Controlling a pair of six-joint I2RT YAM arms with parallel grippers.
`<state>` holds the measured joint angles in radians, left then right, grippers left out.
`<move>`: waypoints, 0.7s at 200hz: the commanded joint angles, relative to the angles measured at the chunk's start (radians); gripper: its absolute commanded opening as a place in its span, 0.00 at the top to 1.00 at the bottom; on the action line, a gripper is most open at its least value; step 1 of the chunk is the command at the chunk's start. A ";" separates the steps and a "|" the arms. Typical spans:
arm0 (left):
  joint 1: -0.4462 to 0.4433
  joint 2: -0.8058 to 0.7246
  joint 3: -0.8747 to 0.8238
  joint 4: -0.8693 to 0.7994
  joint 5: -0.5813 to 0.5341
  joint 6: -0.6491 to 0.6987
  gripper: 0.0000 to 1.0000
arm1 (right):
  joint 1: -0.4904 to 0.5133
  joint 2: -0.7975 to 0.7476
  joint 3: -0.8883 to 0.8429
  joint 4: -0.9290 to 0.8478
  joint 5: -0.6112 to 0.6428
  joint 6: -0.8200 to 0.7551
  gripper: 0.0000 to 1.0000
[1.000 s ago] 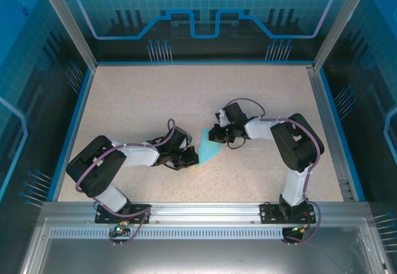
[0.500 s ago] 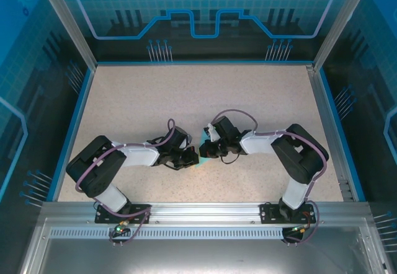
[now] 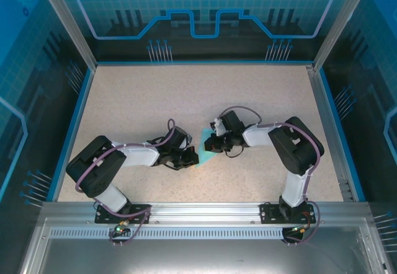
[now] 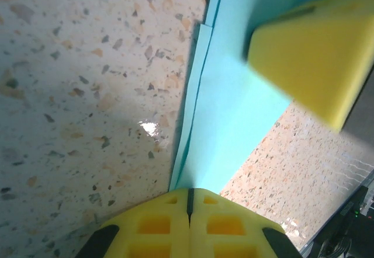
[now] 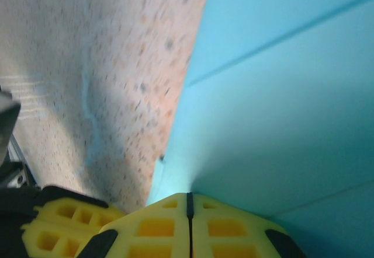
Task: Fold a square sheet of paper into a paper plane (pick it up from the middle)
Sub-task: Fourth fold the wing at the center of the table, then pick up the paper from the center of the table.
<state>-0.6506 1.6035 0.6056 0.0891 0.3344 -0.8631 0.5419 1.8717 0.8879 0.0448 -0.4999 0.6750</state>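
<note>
Speckled table [image 3: 136, 100], free room all round. Folded paper [image 3: 209, 155] mid-table; L gripper [image 3: 195, 158] closed at its 9 o'clock edge, R gripper [image 3: 209, 144] closed at 3.

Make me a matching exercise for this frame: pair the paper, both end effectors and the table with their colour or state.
Column one:
1. paper
2. left end effector
3. right end effector
4. table

Column two:
A. speckled beige
B. shut, at the paper's left side in the top view
C. light cyan, with fold lines
D. shut, at the paper's right side in the top view

Pairs: 1-C, 2-B, 3-D, 4-A
</note>
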 commanded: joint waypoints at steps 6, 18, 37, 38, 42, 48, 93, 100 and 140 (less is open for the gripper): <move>-0.001 0.034 -0.066 -0.182 -0.032 0.010 1.00 | -0.125 0.085 0.068 -0.071 0.175 -0.065 0.94; -0.001 0.032 -0.068 -0.178 -0.032 0.010 1.00 | -0.155 0.099 0.085 -0.079 0.182 -0.075 0.94; -0.001 0.032 -0.069 -0.175 -0.028 0.011 1.00 | -0.177 0.099 0.127 -0.128 0.228 -0.093 0.94; -0.001 0.032 -0.069 -0.175 -0.027 0.011 1.00 | -0.179 0.099 0.130 -0.132 0.228 -0.094 0.94; -0.001 0.032 -0.068 -0.175 -0.027 0.013 1.00 | -0.183 0.097 0.139 -0.144 0.230 -0.096 0.94; -0.001 0.032 -0.067 -0.175 -0.027 0.012 1.00 | -0.189 0.092 0.149 -0.153 0.223 -0.095 0.94; -0.001 0.032 -0.063 -0.177 -0.025 0.016 1.00 | -0.202 0.038 0.193 -0.186 0.226 -0.104 0.93; -0.001 0.030 -0.063 -0.178 -0.024 0.019 1.00 | -0.201 0.024 0.192 -0.185 0.219 -0.103 0.93; -0.001 0.032 -0.053 -0.179 -0.023 0.019 1.00 | -0.104 -0.131 0.087 -0.125 0.191 -0.058 0.93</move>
<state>-0.6506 1.6035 0.5991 0.1101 0.3298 -0.8627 0.3717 1.8591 1.0359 -0.1036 -0.3130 0.5987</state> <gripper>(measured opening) 0.047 0.073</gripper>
